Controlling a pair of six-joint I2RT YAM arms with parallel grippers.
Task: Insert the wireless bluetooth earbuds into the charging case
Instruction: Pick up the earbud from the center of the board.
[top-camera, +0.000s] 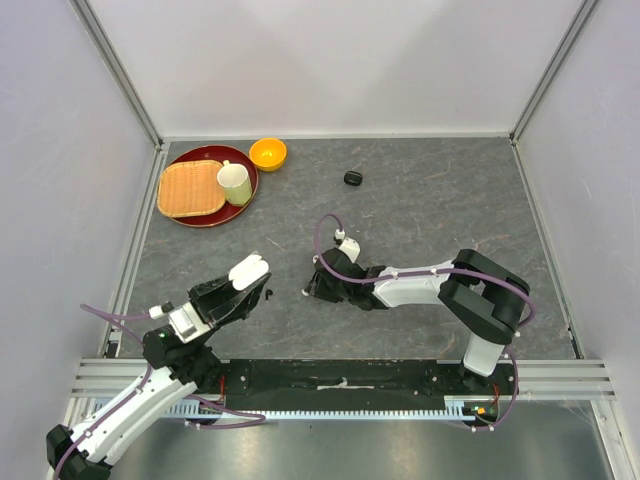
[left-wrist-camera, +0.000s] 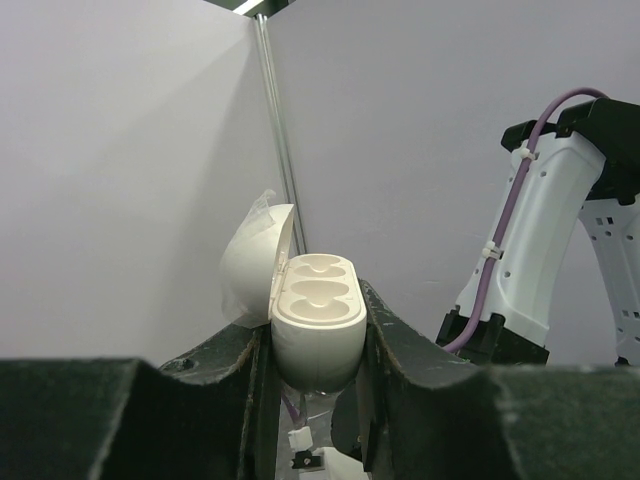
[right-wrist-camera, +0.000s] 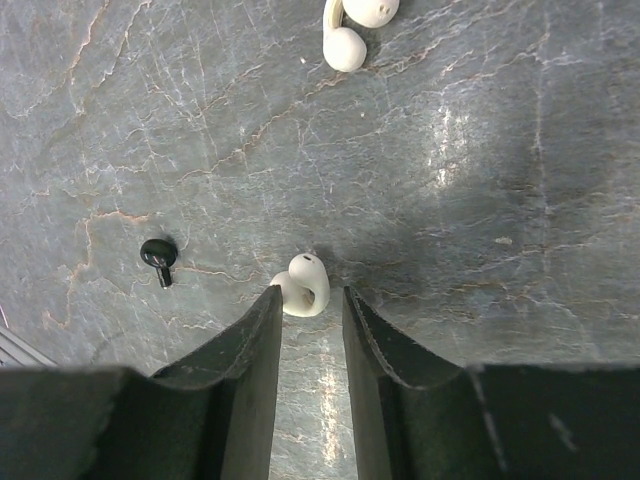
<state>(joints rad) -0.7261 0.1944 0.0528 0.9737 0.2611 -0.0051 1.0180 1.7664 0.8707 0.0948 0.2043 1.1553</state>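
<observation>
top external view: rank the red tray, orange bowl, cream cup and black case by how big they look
1. red tray, clearly the largest
2. orange bowl and cream cup: they look about the same size, too close to rank
3. black case, the smallest by far

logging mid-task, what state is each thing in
white pebble-shaped charging case, lid open, wells empty, clamped in left gripper
small white earbud, on table at open right gripper tips
small black earbud, loose on table
black pebble-shaped case, looks closed
</observation>
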